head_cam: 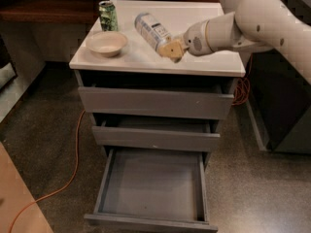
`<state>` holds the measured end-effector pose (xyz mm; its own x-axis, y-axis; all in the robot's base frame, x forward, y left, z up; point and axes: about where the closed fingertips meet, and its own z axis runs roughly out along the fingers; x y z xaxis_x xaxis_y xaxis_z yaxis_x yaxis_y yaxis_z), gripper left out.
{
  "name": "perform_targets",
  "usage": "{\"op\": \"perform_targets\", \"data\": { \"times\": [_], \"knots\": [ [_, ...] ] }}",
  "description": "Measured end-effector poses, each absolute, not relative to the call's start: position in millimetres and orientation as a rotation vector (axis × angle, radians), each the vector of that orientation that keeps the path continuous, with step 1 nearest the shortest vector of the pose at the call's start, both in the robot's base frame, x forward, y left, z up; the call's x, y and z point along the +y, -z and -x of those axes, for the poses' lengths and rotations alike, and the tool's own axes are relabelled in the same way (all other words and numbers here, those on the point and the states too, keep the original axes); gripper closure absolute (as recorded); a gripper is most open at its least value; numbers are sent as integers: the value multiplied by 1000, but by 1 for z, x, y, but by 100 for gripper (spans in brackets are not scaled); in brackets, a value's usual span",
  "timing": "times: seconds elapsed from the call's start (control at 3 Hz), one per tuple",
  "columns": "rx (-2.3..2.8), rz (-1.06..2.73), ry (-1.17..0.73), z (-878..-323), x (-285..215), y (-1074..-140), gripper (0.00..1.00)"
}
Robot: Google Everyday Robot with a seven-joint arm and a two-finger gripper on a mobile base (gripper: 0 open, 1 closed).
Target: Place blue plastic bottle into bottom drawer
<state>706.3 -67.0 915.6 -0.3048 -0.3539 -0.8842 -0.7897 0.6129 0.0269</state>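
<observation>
The blue plastic bottle (151,30) is clear glossy plastic with a matt label; the gripper (171,51), matt tan, clamps it at its 5 o'clock above the smooth white bench (204,18). The arm (262,18) is glossy cream plastic, the bottom drawer (153,188) matt grey

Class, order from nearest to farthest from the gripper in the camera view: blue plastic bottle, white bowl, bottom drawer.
1. The blue plastic bottle, held in the gripper above the cabinet top.
2. The round white bowl, image-left on that top.
3. The grey bottom drawer, open below.
</observation>
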Motion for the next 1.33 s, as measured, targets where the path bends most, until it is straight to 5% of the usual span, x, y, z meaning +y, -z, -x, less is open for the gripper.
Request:
{"op": "perform_targets", "data": {
  "times": [1.33],
  "knots": [
    [1857, 1554, -787, -601, -20, -787, 100]
  ]
}}
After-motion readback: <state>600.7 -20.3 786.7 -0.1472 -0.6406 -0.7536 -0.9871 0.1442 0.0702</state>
